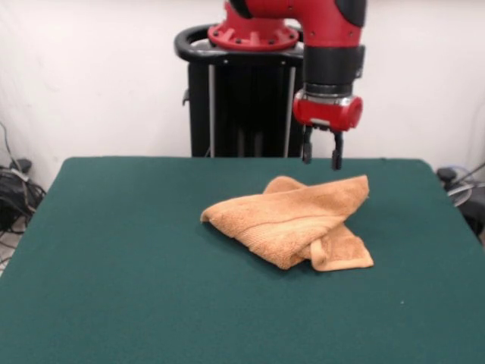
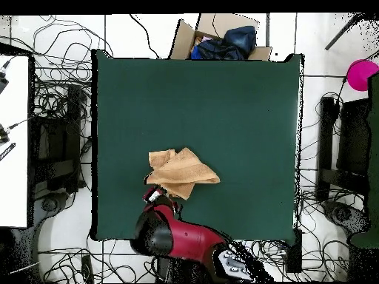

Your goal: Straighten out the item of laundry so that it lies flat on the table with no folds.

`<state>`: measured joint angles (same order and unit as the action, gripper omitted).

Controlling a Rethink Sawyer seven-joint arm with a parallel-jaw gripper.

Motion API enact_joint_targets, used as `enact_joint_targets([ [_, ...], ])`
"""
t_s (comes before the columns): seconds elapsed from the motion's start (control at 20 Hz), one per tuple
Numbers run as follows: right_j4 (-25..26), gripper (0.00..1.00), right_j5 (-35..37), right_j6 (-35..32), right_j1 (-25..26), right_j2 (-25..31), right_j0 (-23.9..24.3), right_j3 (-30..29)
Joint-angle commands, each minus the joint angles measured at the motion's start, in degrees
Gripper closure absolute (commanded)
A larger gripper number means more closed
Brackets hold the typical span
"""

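Fingers: two dark prongs of the gripper (image 1: 321, 157), parted with a clear gap between them, holding nothing; they hang above the bench (image 1: 114, 250), just behind the towel's far corner in the front view, not touching cloth.

Towel (image 1: 295, 220): orange-tan terry, lying right of the bench's centre in the front view, well inside all edges. Condition: folded over on itself. Read left to right: a pointed corner at the left, lying low; a broad upper layer with a woven band running across the middle; a raised far corner at the upper right near the gripper; a separate flap poking out at the lower right from beneath the top layer.

Overhead view: towel (image 2: 181, 171) sits close to the arm (image 2: 178, 235) side of the bench, with much bare felt beyond it.

Handling note, as judgement: descend on the raised far corner, pinch only the top layer, lift low and draw it outward away from the fold. Catching both layers would merely drag the bundle.
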<state>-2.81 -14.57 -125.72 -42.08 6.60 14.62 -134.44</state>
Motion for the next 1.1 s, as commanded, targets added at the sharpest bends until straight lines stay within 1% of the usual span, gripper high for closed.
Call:
enact_joint_targets([
  [0.05,2.0,0.00,-11.2,-21.1,6.5,12.8,5.1,-0.2],
  [0.15,2.7,0.00,-13.9,-22.2,7.2,14.5,6.4,-0.3],
  [0.3,2.3,0.00,-13.5,-20.9,7.2,15.0,6.7,-0.7],
  [0.5,1.9,0.00,-15.9,-22.1,8.5,17.5,8.0,-0.9],
  [0.6,1.6,0.00,-15.7,-22.0,9.0,17.9,8.4,-1.2],
  [1.1,-1.4,0.00,-12.8,-20.0,9.5,16.4,6.2,-1.9],
])
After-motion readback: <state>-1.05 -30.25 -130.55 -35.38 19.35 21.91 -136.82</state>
